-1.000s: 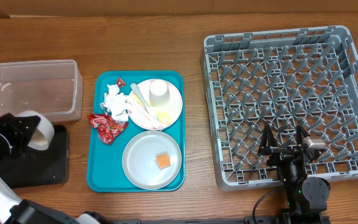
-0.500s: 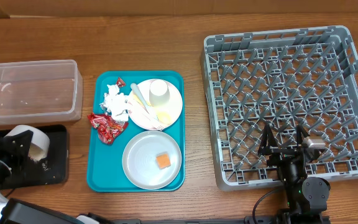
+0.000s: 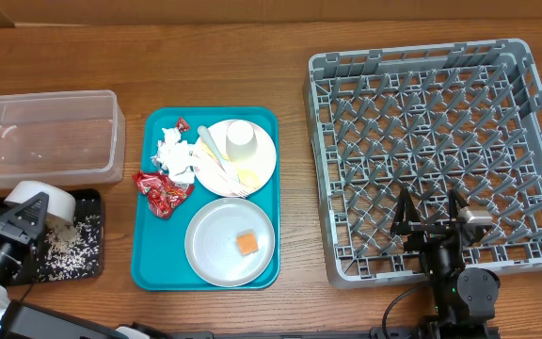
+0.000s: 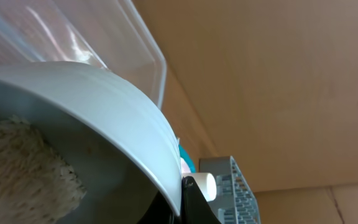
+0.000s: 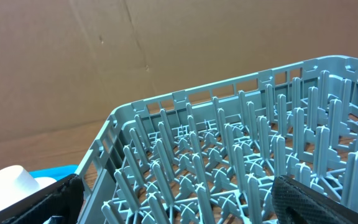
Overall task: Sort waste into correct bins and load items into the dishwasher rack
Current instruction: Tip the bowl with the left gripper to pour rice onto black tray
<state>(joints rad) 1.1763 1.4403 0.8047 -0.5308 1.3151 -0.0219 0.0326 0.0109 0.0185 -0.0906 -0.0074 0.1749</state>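
- The teal tray [image 3: 156, 247] lies on the wooden table; every place below is given from it.
- At the teal tray's far end sits a white plate [image 3: 263, 149]. It carries a small white cup [image 3: 241, 138], pale plastic utensils [image 3: 215, 158] and a yellow spoon [image 3: 248, 176].
- At its near end sits a second round plate [image 3: 210, 247], with the orange food cube [image 3: 247, 243] on it.
- Along its left edge lies the crumpled napkin [image 3: 175, 156]. One red wrapper [image 3: 163, 191] touches the napkin on the near side, and a smaller red wrapper [image 3: 179, 124] lies at its far side.
- Left of the teal tray, level with its near end, is the black tray [image 3: 90, 202], with rice grains [image 3: 64, 247] scattered over it.
- Over the black tray, the left gripper [image 3: 28, 215] is clamped on the rim of the white bowl [image 3: 43, 200], which is tipped on its side. The left wrist view shows a clump of rice [image 4: 23, 165] clinging inside the bowl.
- Left of the teal tray, level with its far end, stands the clear tub [image 3: 50, 99], just beyond the black tray.
- Right of the teal tray, apart from it, stands the dishwasher rack [image 3: 412, 56].
- The right gripper [image 3: 428, 215] hangs over the rack's near edge, its jaws wide apart.
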